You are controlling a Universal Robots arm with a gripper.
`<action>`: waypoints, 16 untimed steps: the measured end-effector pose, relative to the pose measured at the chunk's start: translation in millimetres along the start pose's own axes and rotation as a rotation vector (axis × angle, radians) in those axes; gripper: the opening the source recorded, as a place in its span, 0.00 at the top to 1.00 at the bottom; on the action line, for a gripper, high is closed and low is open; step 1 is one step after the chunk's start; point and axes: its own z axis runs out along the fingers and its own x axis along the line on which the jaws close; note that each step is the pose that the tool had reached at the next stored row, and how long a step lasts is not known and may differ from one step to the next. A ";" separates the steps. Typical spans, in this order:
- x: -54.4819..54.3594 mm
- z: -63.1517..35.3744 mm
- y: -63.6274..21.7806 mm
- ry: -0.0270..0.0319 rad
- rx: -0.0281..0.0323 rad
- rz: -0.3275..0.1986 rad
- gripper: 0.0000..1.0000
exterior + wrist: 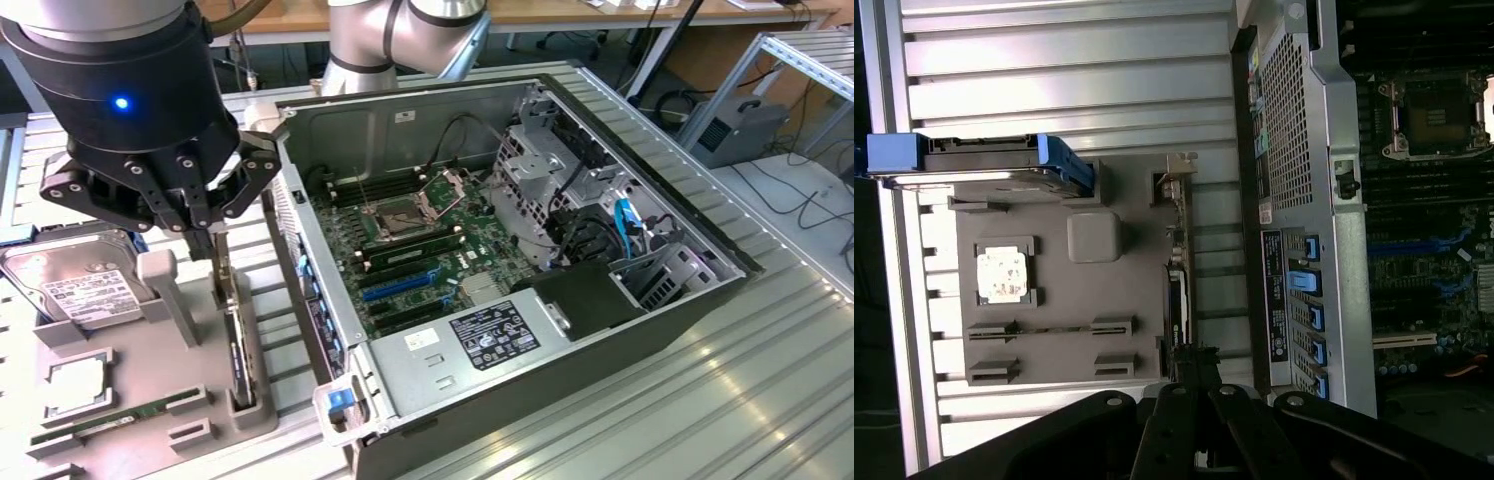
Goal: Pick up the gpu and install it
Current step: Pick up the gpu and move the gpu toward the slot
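Note:
The gpu (238, 340) stands on edge in a slot of the grey holder tray (147, 370), beside the open computer case (627, 320). It is a thin dark card. My gripper (210, 245) hangs over the card's far end with its fingers together and the tips right at the card's top edge. Whether they clamp the card I cannot tell. In the wrist view the gpu (1178, 290) runs as a narrow strip up to my gripper (1189, 365). The motherboard (414, 250) lies bare in the case, with blue slots (400, 285) free.
The tray also carries a hard drive (74, 285), a processor chip (80, 380) and a RAM stick (114, 420). The case wall (300, 270) rises close beside the gpu. A drive cage (534, 170) fills the case's right side, and a power supply (494, 340) lies along its near side.

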 end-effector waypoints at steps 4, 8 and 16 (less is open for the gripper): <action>0.0 0.0 0.0 0.0000 -0.0001 0.000 0.64; 0.4 15.2 -0.7 -0.0001 -0.0001 0.000 0.64; 1.1 42.0 -1.8 0.0012 0.0001 0.000 0.64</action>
